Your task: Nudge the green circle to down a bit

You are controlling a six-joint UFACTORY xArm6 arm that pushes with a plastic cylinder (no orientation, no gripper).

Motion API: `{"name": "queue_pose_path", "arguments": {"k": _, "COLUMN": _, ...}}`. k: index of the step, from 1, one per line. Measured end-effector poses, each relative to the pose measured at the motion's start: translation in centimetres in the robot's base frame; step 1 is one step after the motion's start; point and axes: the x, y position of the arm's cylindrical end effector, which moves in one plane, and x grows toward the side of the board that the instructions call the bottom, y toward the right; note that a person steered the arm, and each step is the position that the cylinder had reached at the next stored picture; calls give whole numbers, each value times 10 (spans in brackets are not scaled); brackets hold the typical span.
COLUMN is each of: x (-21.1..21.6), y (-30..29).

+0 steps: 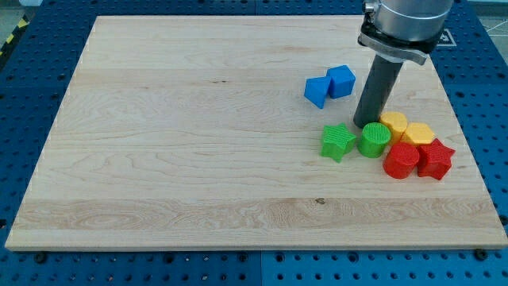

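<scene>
The green circle (374, 139) lies on the wooden board (198, 159) at the view's right, between a green star (338, 141) on its left and a red round block (401, 160) at its lower right. My tip (366, 124) stands just above the green circle's top edge, touching or nearly touching it. The dark rod rises from there toward the view's top right.
Two yellow blocks (394, 124) (418, 133) lie right of the tip. A red star (434, 158) sits right of the red round block. Two blue blocks (317, 90) (341, 81) lie up-left of the tip. The board's right edge is near the red star.
</scene>
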Motion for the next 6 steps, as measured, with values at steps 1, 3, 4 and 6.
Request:
{"name": "queue_pose_path", "arguments": {"k": 1, "x": 2, "y": 17}}
{"name": "queue_pose_path", "arguments": {"k": 3, "x": 11, "y": 36}}
{"name": "queue_pose_path", "arguments": {"k": 4, "x": 17, "y": 23}}
{"name": "queue_pose_path", "arguments": {"k": 6, "x": 17, "y": -10}}
